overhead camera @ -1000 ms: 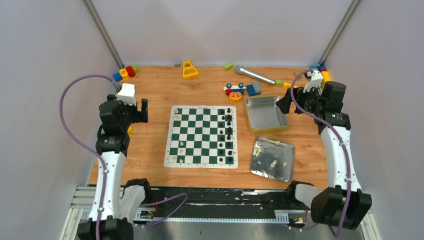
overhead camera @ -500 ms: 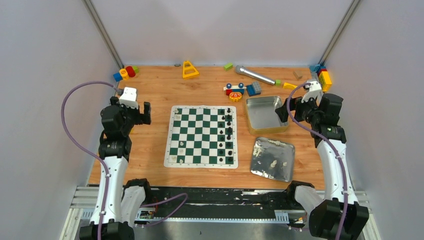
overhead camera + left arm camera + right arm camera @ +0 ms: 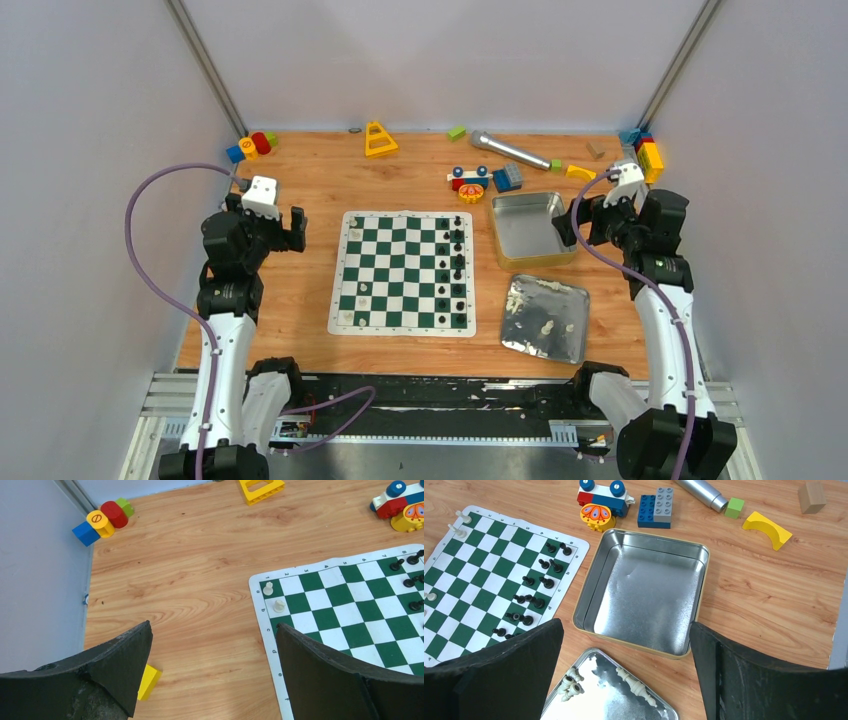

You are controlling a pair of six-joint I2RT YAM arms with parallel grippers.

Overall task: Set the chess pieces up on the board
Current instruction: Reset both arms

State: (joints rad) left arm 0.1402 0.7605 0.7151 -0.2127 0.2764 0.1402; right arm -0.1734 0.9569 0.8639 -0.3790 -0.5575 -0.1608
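The green-and-white board lies mid-table. Black chess pieces fill its two right columns, also in the right wrist view. A few white pieces stand on its left side; two show in the left wrist view. More white pieces lie in the flat tin lid. My left gripper is open and empty, above bare wood left of the board. My right gripper is open and empty, above the right edge of the empty tin.
Toy blocks lie along the back edge: a yellow triangle, a toy car, a blue block, a silver microphone, and a cluster at the back left. A small yellow block sits under my left gripper.
My right gripper has barely moved, still at the empty tin's right edge. My left gripper has shifted slightly right. The pieces have not moved.
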